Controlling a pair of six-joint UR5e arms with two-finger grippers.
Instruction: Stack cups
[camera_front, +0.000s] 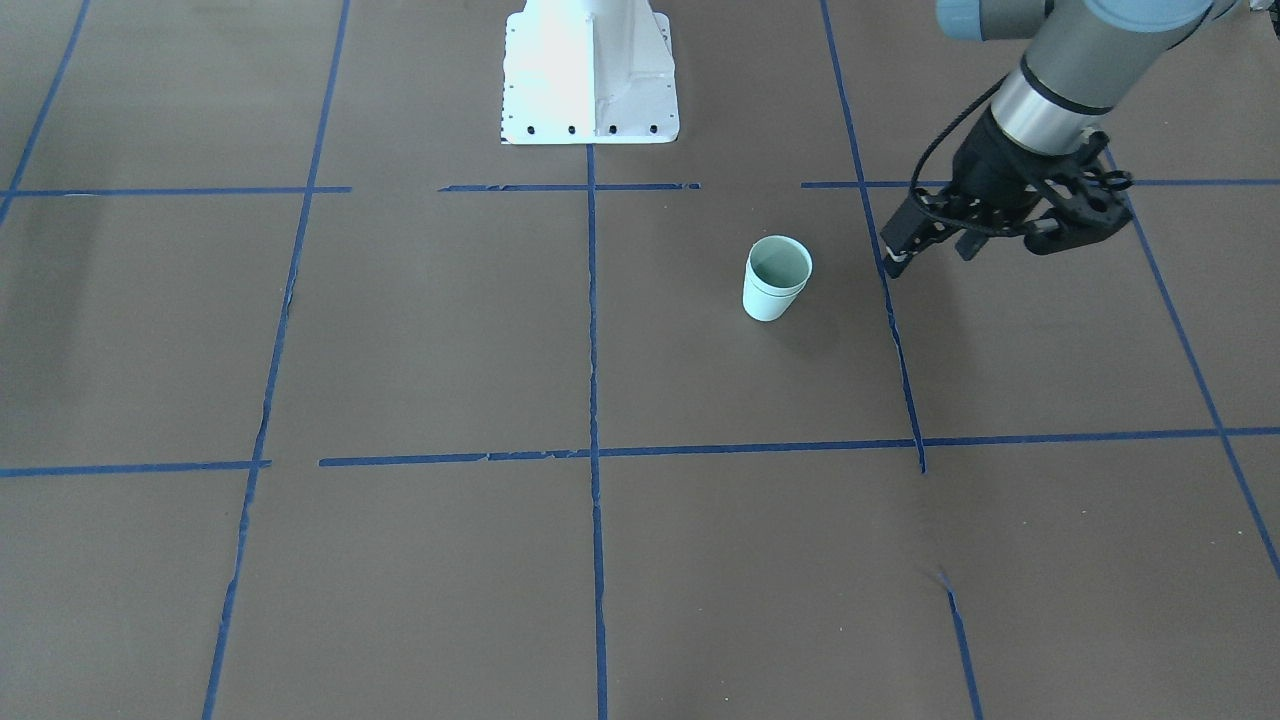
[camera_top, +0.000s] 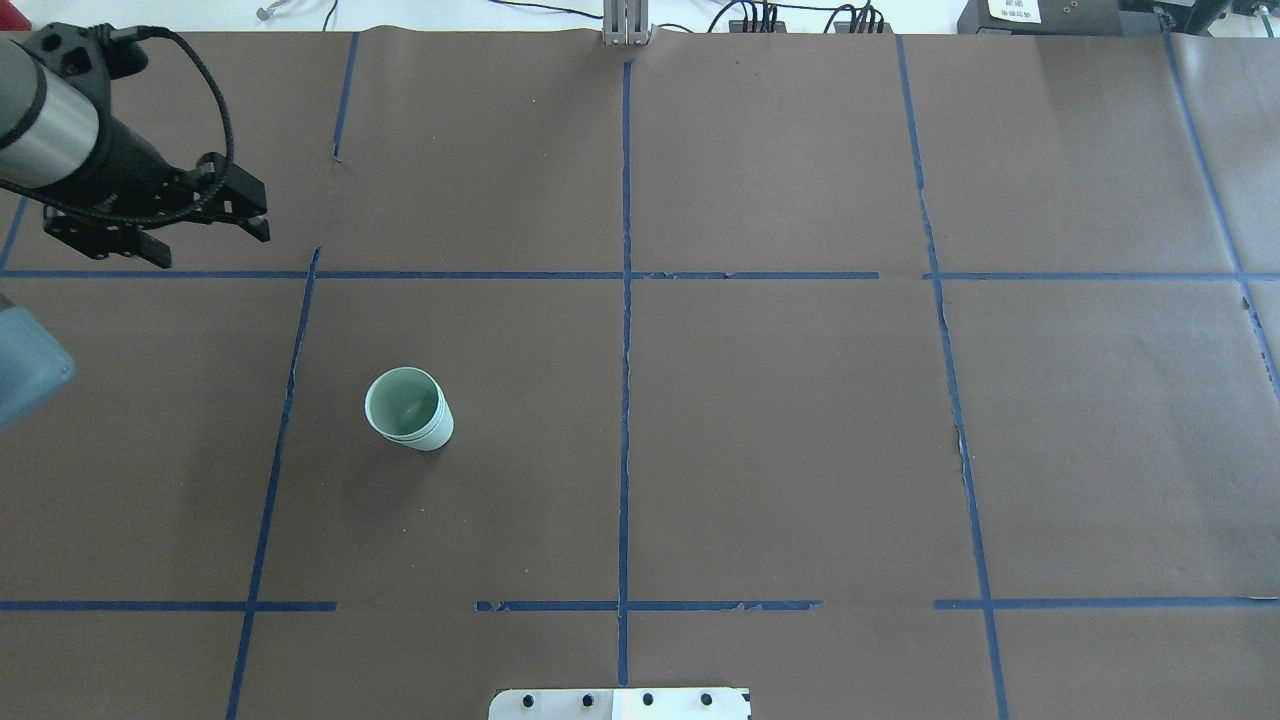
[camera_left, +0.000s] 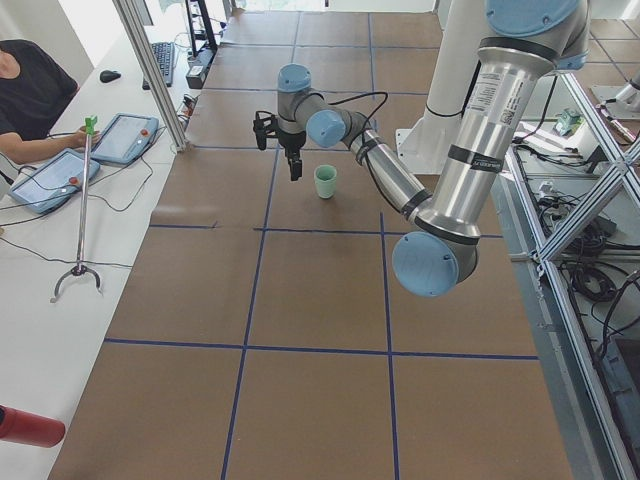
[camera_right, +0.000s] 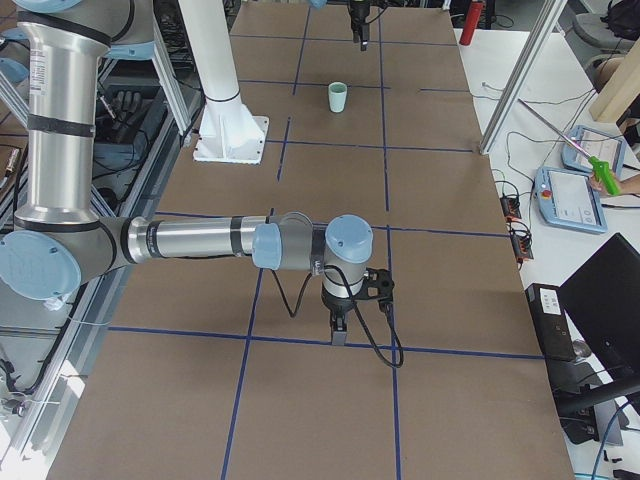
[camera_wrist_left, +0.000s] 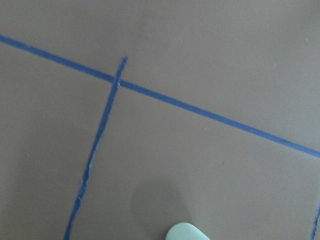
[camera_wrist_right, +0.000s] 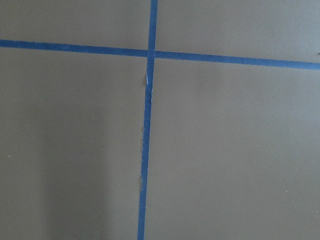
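Note:
Two pale mint-green cups (camera_front: 777, 283) stand upright as one stack, one nested inside the other, on the brown table; they also show in the overhead view (camera_top: 410, 410), the two side views (camera_left: 325, 181) (camera_right: 339, 97) and, as an edge, at the bottom of the left wrist view (camera_wrist_left: 186, 233). My left gripper (camera_front: 931, 256) is open and empty, held above the table away from the stack, farther from the robot base and out to the left (camera_top: 212, 244). My right gripper (camera_right: 340, 328) shows only in the exterior right view, well above the table far from the cups; I cannot tell whether it is open or shut.
The white robot base plate (camera_front: 590, 110) stands at the table's robot-side edge. Blue tape lines (camera_top: 625, 350) divide the brown table cover into squares. An operator (camera_left: 30, 90) with tablets (camera_left: 125, 137) sits at a side table.

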